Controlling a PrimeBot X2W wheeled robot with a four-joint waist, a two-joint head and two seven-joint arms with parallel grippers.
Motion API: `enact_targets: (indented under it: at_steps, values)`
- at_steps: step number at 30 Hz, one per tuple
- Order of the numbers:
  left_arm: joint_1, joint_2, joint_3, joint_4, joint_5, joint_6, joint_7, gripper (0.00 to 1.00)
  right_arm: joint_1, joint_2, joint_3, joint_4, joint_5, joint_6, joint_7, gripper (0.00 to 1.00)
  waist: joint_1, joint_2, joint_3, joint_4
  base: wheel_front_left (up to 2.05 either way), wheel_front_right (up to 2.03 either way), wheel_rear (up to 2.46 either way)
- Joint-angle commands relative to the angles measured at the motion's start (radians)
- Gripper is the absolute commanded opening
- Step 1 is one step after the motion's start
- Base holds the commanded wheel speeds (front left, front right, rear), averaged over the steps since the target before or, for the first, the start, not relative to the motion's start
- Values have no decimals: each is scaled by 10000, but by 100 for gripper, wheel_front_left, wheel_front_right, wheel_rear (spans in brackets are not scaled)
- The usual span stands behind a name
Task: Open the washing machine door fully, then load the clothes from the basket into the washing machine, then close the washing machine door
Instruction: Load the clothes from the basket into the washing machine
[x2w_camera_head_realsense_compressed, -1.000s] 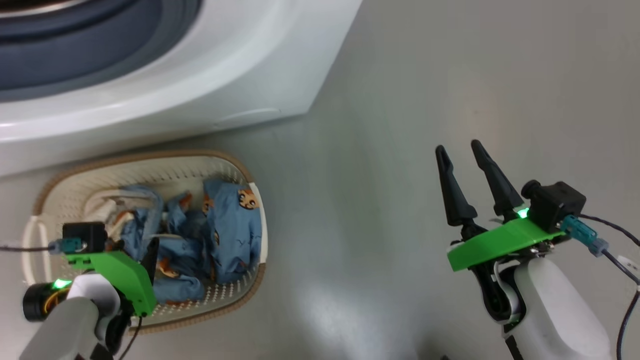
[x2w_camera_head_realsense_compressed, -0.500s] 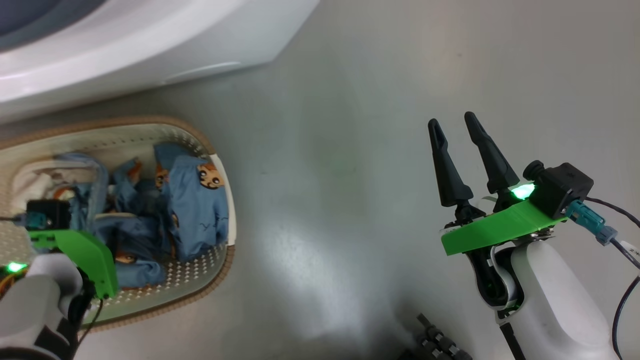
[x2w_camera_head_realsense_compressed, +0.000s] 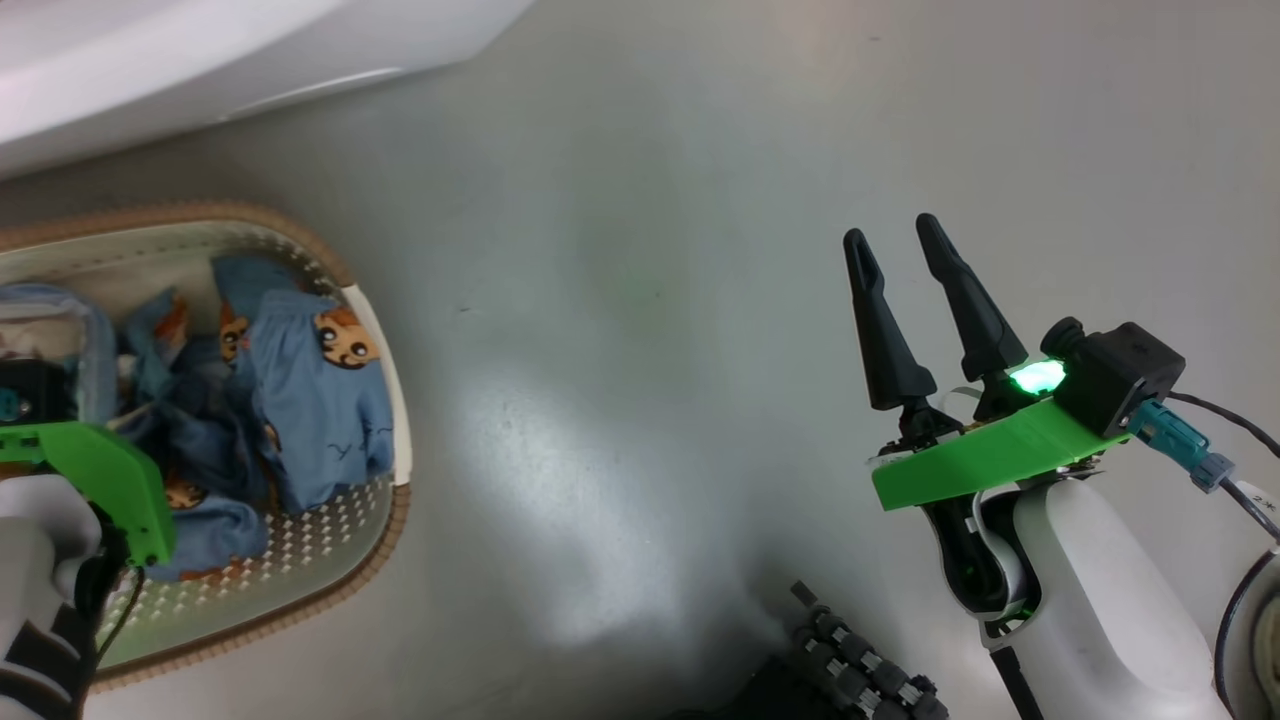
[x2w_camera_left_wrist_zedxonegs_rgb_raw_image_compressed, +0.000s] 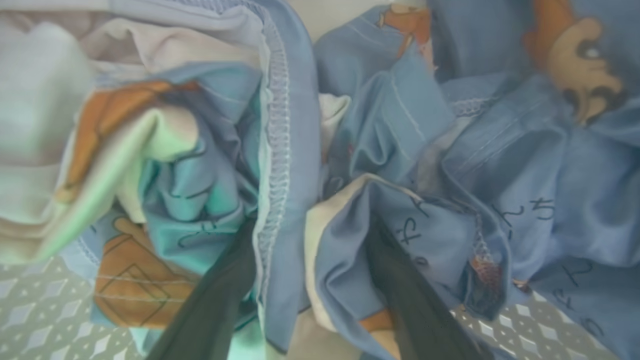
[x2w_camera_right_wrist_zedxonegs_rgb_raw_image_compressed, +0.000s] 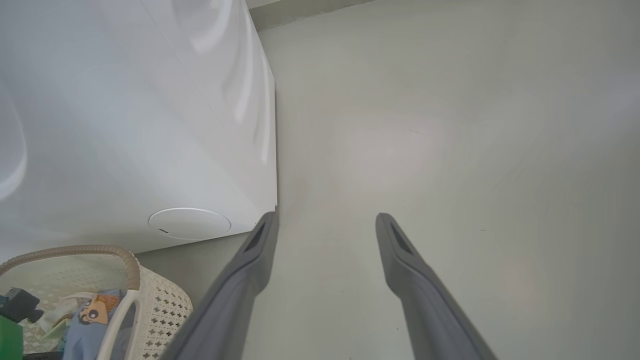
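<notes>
While looking along the left wrist, finds the left arm's two long dark fingers (x2w_camera_left_wrist_zedxonegs_rgb_raw_image_compressed: 210, 300) spread wide and sunk among the crumpled light-blue, bear-printed clothes (x2w_camera_head_realsense_compressed: 320, 420), a stitched blue fold lying between them but nothing pinched. Places that heap inside the small cream-white perforated plastic basket with the brown woven-look rim (x2w_camera_head_realsense_compressed: 310, 540), itself on the pale grey floor (x2w_camera_head_realsense_compressed: 650, 350). Puts the big white boxy washing machine (x2w_camera_head_realsense_compressed: 150, 60) just behind the basket. Sets the right arm's dark fingers (x2w_camera_head_realsense_compressed: 880, 340), likewise parted and empty, well to the right of the basket, above the floor. Reads as the loading step, at the grab. Calls next for closing the left fingers on that fold, lifting clear of the basket's rim, then carrying toward the machine. Warrants care with trailing cloth catching the rim.
</notes>
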Motion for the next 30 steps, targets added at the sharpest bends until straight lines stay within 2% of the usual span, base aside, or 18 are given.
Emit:
enact_targets:
  at_steps: [1, 5, 6, 7, 8, 14, 20, 30]
  values:
    - [69, 373, 175, 30, -25, 71, 31, 100, 176, -61, 225, -222, 168, 56, -79, 100, 0, 0, 84, -107, 0, 0, 0]
    - [2, 428, 161, 59, -72, 46, 142, 100, 209, -61, 192, -304, 182, 56, -79, 100, 0, 0, 129, -164, 0, 0, 0]
    - [-25, 438, 157, 63, -72, 50, 62, 75, 221, -61, 189, -318, 183, 56, -79, 100, 0, 0, 133, -171, 0, 0, 0]
    - [-38, 445, 147, 66, -69, 46, -18, 14, 229, -61, 187, -321, 185, 56, -79, 100, 0, 0, 130, -175, 0, 0, 0]
    - [-43, 446, 159, 69, -90, 39, -86, 0, 232, -61, 185, -315, 189, 56, -79, 100, 0, 0, 121, -176, 0, 0, 0]
    - [49, 441, 220, 89, -269, -141, -214, 0, 178, -61, 220, -305, 233, 56, -79, 100, 0, 0, -43, -131, 0, 0, 0]
    - [369, 185, 297, 96, -534, -430, -642, 0, 168, -61, 176, -197, 177, 56, -80, 100, 0, 0, -543, 74, 0, 0, 0]
    - [1204, -366, 293, -110, -1046, -690, -1520, 0, 183, -61, 116, 183, 33, 56, -80, 100, 0, 0, -2071, 516, 0, 0, 0]
